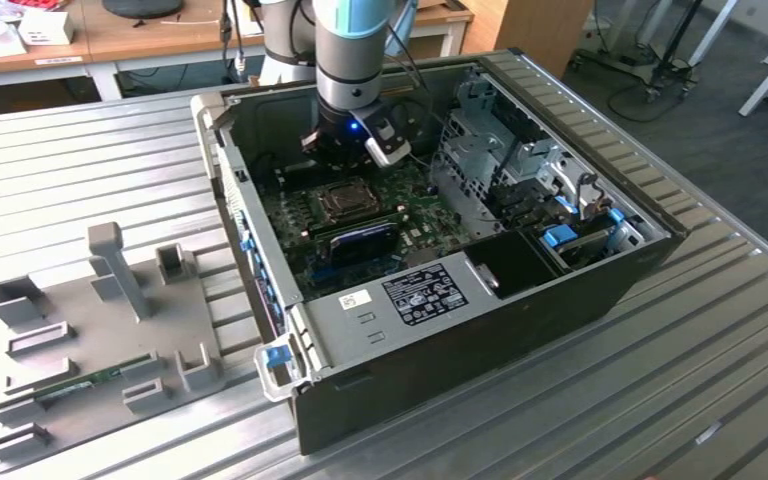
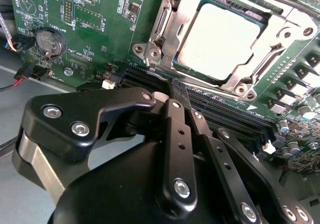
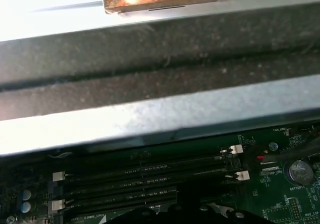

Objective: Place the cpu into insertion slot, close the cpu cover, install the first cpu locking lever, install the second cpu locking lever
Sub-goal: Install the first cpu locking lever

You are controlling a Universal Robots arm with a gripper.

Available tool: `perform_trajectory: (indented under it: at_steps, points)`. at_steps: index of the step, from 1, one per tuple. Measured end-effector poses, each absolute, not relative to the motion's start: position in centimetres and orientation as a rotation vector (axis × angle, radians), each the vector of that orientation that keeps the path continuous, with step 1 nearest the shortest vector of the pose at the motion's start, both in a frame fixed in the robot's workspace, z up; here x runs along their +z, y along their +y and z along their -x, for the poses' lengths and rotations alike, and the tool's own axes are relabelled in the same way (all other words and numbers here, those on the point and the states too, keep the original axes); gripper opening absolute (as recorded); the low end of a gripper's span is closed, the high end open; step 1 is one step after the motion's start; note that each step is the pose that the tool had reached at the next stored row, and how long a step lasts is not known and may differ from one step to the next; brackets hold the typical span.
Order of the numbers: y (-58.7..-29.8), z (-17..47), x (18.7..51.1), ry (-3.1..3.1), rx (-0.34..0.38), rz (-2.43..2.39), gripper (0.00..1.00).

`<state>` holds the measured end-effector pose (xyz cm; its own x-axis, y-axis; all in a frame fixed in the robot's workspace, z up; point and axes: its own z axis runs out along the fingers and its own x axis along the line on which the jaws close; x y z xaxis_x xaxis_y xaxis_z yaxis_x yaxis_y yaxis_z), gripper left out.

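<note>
- The gripper [image 2: 177, 91] hangs low inside the computer case [image 1: 584, 270], just short of the insertion slot [image 2: 142, 48]. Its fingers [image 2: 174, 114] are drawn together to a narrow tip with nothing between them.
- The tip is over the black memory slots [image 2: 220, 108] that run along one edge of the insertion slot.
- The cpu [image 2: 225, 38] lies flat in the insertion slot, its pale metal top facing up.
- The cpu cover [image 2: 170, 18] is down around the cpu, framing it through the window.
- A thin rod end [image 2: 149, 59] stands up at one corner of the insertion slot. It is probably a locking lever, and I cannot tell whether it is hooked.
- The coin battery [image 2: 50, 41] sits on the green board well to one side of the insertion slot.
- The grey fixture tray [image 1: 104, 340] lies outside the case, far from the insertion slot.
- Likely risk: the closed tip is narrow and the lever thin, so a push slightly off line could slip onto the memory slots or the board.
- If a lever is unhooked, the cover could spring up.
</note>
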<state>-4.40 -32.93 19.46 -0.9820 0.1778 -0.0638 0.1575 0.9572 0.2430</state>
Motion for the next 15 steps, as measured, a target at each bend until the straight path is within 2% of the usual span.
perform_trajectory:
  at_steps: [15]
  points:
    - [-32.44, 4.38, 19.4, 3.004, 0.363, -0.349, 0.1]
